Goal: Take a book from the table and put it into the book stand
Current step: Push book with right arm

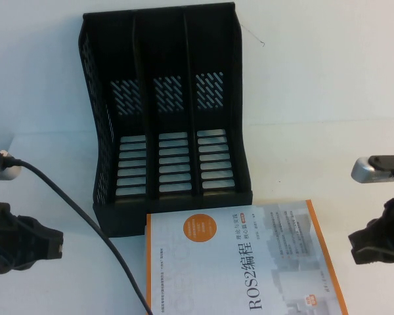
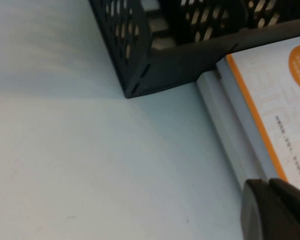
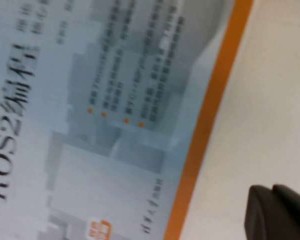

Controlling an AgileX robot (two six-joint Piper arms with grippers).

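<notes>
On counter before book stand | book flat, big limp slick paperback, grip orange edge | left end effector closed, empty | right end effector closed, empty

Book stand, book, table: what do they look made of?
Book stand: looks like moulded black plastic, matt, judging by its perforated sides and slatted base. Book: paperback, smooth printed cover with an orange edge stripe, page block visible at the side; probably coated paper. Table: plain white, smooth; material unclear. Left gripper and right gripper hover beside the book, holding nothing.
</notes>
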